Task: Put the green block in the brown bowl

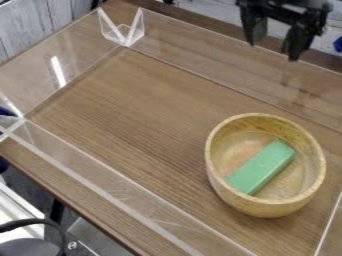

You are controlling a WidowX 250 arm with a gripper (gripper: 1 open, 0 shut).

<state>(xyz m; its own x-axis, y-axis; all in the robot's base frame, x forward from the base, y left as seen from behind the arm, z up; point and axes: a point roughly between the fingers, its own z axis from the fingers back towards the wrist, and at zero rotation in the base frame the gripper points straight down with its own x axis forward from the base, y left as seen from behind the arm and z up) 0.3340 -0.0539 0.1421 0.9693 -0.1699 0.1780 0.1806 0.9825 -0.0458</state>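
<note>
The green block [262, 166] lies flat inside the brown bowl [223, 141], slanted across its bottom. The bowl sits on the wooden table at the lower right. My gripper [275, 38] hangs at the top right of the view, well above and behind the bowl, with its two black fingers spread apart and nothing between them. It is open and touches neither the block nor the bowl.
Clear acrylic walls [80, 185] run along the table's left and front edges, and a clear bracket [122, 28] stands at the back left corner. The wooden tabletop [120, 110] stretches left of the bowl.
</note>
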